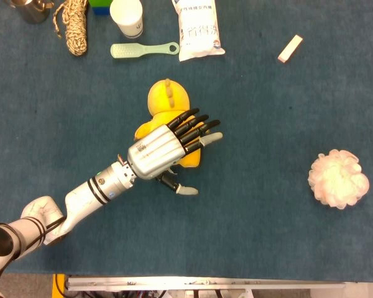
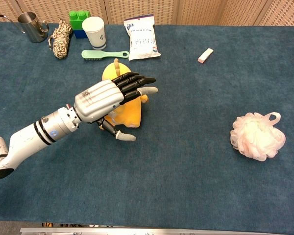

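Mostly hidden, the yellow plush duck (image 1: 166, 99) lies under the left hand (image 1: 158, 151).

Left hand (image 1: 163, 148), palm down, fingers (image 1: 196, 127) straight, spread, thumb out.

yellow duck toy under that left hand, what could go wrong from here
The left hand is spread flat over the yellow duck toy, thumb out to the side, so closing now may only pinch plush and let it slip. The toy looks soft and round, so pressing down could roll or push it away. A push towards the table's far edge could knock the green brush.
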`<state>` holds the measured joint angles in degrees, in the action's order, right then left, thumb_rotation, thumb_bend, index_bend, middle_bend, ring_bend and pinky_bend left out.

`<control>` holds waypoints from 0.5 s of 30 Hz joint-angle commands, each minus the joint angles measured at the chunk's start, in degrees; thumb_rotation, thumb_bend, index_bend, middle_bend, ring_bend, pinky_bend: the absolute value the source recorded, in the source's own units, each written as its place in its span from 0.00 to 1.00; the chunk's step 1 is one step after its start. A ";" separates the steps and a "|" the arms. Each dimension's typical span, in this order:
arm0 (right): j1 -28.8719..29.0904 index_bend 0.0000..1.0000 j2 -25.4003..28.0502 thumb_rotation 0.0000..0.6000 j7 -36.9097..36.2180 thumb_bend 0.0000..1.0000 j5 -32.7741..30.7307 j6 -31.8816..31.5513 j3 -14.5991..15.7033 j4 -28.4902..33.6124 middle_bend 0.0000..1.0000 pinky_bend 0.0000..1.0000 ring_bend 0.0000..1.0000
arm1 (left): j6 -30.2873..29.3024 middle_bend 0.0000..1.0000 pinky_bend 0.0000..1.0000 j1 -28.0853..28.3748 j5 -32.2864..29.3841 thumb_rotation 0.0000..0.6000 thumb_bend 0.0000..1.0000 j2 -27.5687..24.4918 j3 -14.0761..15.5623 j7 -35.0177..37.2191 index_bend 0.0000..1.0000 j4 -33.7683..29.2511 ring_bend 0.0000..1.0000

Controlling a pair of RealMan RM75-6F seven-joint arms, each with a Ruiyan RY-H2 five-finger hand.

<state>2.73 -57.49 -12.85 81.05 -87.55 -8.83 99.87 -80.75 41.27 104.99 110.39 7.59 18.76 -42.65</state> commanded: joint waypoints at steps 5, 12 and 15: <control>0.05 0.13 0.00 1.00 0.13 0.13 0.20 0.00 -0.02 0.11 0.28 0.22 0.16 | -0.35 0.00 0.00 -0.01 1.33 0.39 0.06 -1.70 1.04 -1.59 0.05 -5.28 0.01; -0.37 0.13 0.12 1.00 -0.27 0.13 0.01 -0.45 -0.05 0.02 0.28 0.22 0.16 | 2.16 0.00 0.00 0.31 1.27 0.39 0.06 -1.43 1.45 -3.21 0.05 -5.91 0.01; -0.45 0.13 0.03 1.00 -0.53 0.13 -0.12 -0.40 -0.04 -0.22 0.28 0.22 0.16 | 3.32 0.00 0.00 0.27 1.11 0.40 0.06 -0.89 1.75 -3.22 0.05 -4.96 0.01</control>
<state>2.29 -57.45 -13.39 80.93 -87.95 -8.87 99.65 -77.76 41.55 106.17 109.26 9.20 15.58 -47.98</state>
